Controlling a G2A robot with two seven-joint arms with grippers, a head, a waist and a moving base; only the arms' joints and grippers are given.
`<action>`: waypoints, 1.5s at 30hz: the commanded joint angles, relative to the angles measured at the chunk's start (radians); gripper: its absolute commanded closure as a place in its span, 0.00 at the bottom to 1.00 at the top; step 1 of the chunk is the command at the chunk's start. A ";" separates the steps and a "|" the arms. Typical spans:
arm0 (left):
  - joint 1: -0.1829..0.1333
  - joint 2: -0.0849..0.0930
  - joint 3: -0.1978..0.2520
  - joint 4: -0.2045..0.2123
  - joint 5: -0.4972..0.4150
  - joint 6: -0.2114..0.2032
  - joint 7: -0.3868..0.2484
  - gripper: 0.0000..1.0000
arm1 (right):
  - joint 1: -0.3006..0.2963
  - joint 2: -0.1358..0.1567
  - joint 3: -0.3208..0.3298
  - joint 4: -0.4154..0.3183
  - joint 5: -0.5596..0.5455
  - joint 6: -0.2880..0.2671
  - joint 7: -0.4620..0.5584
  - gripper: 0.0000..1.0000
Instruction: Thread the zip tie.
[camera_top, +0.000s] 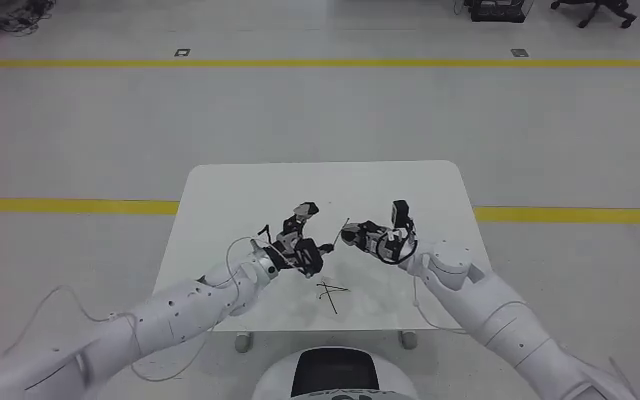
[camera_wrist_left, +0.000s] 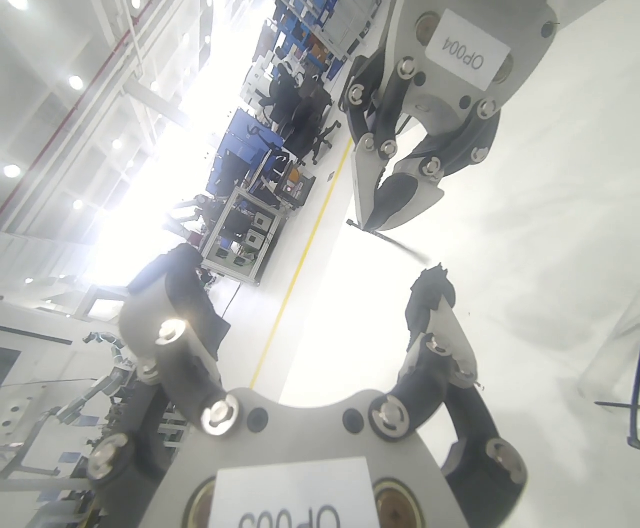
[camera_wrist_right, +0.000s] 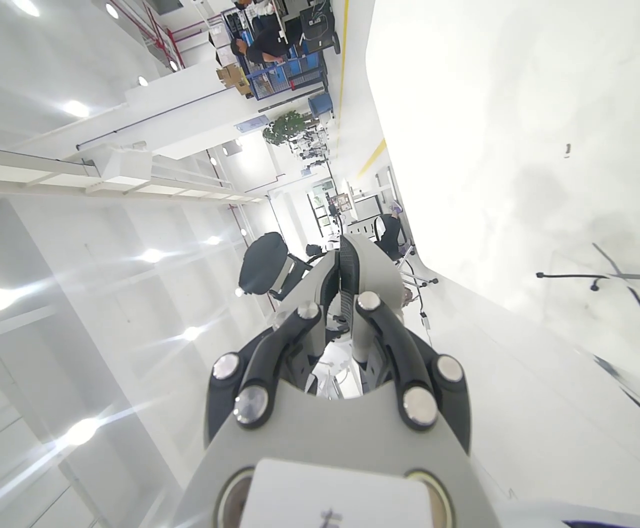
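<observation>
My right gripper (camera_wrist_left: 372, 225) is shut on a thin black zip tie (camera_wrist_left: 400, 247), pinching it near its head end. The strap sticks out toward my left gripper (camera_wrist_left: 310, 285), which is open, its black-padded fingertips (camera_wrist_left: 432, 292) just short of the strap's free end. From above, the two grippers face each other over the middle of the table: the left one (camera_top: 316, 229), the right one (camera_top: 348, 237), and the zip tie (camera_top: 341, 230) slanting between them. In the right wrist view that arm's own gripper (camera_wrist_right: 345, 247) shows its fingers pressed together.
Several loose black zip ties (camera_top: 331, 292) lie crossed on the white table (camera_top: 420, 190) near its front edge, below the grippers; they also appear in the right wrist view (camera_wrist_right: 570, 275). A small dark speck (camera_wrist_right: 567, 150) lies farther out on the tabletop.
</observation>
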 joint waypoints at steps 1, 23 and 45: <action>0.001 0.000 0.000 -0.001 0.000 0.000 0.013 0.00 | 0.002 -0.003 0.001 0.005 0.003 0.005 0.001 1.00; -0.011 -0.007 0.000 0.024 0.000 0.000 0.050 0.00 | -0.008 -0.029 0.015 -0.014 -0.010 0.041 -0.079 1.00; -0.023 -0.023 0.000 0.048 0.000 0.000 0.040 0.21 | -0.021 -0.075 -0.001 -0.037 -0.091 0.065 -0.231 1.00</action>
